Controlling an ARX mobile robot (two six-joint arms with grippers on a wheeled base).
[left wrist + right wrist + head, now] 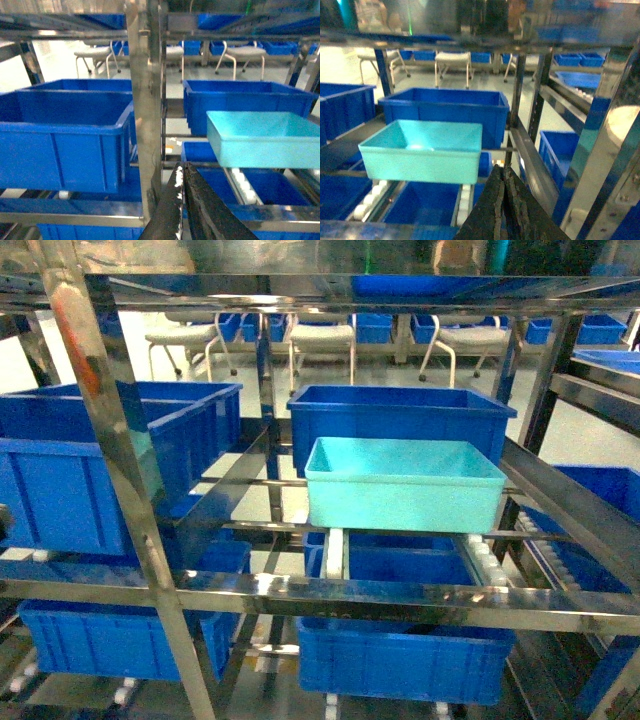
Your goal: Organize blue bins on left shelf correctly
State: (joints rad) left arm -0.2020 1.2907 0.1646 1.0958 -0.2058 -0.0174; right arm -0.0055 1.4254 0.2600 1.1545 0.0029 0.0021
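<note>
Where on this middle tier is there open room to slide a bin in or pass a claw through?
The open lane lies between the left royal-blue crate and the turquoise tub, behind the front rail; only thin cross bars show there. Above the tub the way in is open. The right lane is crowded: the tub sits directly in front of another blue crate.

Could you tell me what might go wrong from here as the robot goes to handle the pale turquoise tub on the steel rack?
1. The turquoise tub sits on white roller tracks directly in front of a royal-blue crate; a push could roll it or jam it against that crate.
2. Both grippers, left and right, appear shut; they would likely need to open before gripping its rim.
3. The front rail and slanted post crowd the approach, so an arm may clip steel.
</note>
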